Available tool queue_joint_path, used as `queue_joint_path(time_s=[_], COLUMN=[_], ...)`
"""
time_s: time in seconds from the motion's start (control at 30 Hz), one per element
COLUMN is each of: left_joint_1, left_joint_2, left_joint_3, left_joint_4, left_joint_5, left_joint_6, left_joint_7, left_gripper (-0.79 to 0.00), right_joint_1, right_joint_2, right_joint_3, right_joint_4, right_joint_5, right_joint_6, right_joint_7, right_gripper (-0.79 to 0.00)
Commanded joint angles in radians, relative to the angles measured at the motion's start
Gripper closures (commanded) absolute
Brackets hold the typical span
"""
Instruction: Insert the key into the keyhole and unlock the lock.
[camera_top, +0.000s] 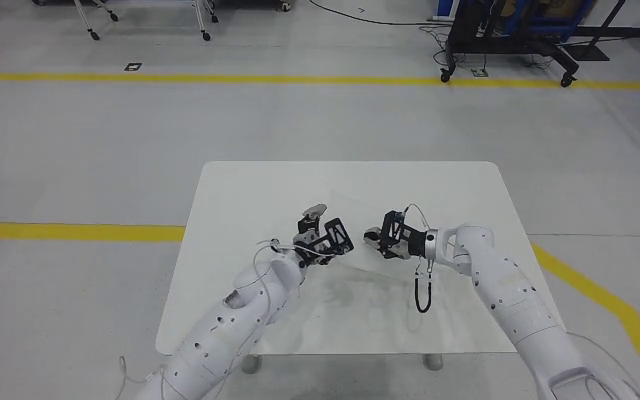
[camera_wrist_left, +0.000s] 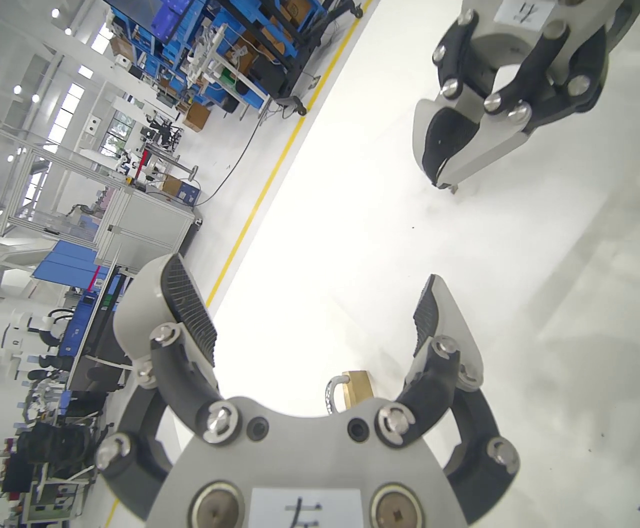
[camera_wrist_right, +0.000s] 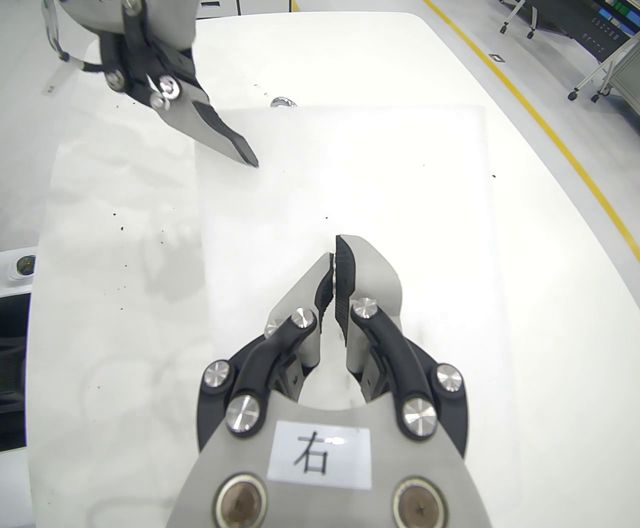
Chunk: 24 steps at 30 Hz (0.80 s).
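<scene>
The left gripper (camera_wrist_left: 302, 272) has its fingers (camera_wrist_left: 192, 305) spread wide apart, with nothing between the ribbed pads. Deep in that gap, close to the palm, the lock (camera_wrist_left: 356, 387) lies low near the desk (camera_top: 250, 200). It is a small brass padlock, and the gripper's body hides part of it. Its steel shackle is turned toward one finger and its brass body toward the other, so its long axis runs across the opening from finger to finger. Which way the keyhole faces cannot be told.

The right gripper (camera_wrist_right: 335, 241) has its fingers (camera_wrist_right: 345, 272) pressed together at the tips. In the left wrist view a small grey tip (camera_wrist_left: 453, 189) pokes out beyond them. Whether this is the key is too small to tell.

In the top view the two grippers face each other over the middle of the desk, near one another but not touching. The left arm comes in from the near left and the right arm from the near right. A clear sheet (camera_wrist_right: 400, 175) lies flat on the white desk under both grippers.
</scene>
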<state>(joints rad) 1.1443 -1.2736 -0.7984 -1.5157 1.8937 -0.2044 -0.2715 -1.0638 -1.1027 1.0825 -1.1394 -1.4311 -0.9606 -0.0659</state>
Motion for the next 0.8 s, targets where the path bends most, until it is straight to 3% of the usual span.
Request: queue_joint_path(time_s=[0.0,0.2,0.77], left_joint_1=[-0.027,-0.069,-0.09], left_joint_2=[-0.015,-0.044,-0.073], left_joint_3=[0.035,0.075,0.077], left_joint_4=[0.038,0.109,0.179], left_joint_5=[0.008,0.008,0.02], left_joint_6=[0.012,0.039,0.023], left_joint_7=[-0.013,-0.038,-0.049], left_gripper=[-0.785,-0.785,-0.785], right_joint_1=[0.0,0.0,0.0], right_joint_2=[0.0,0.0,0.0], right_joint_3=[0.0,0.0,0.0], right_joint_4=[0.0,0.0,0.0], right_joint_5=[0.0,0.0,0.0], right_joint_6=[0.0,0.0,0.0], right_joint_7=[0.0,0.0,0.0], right_gripper=[0.0,0.0,0.0])
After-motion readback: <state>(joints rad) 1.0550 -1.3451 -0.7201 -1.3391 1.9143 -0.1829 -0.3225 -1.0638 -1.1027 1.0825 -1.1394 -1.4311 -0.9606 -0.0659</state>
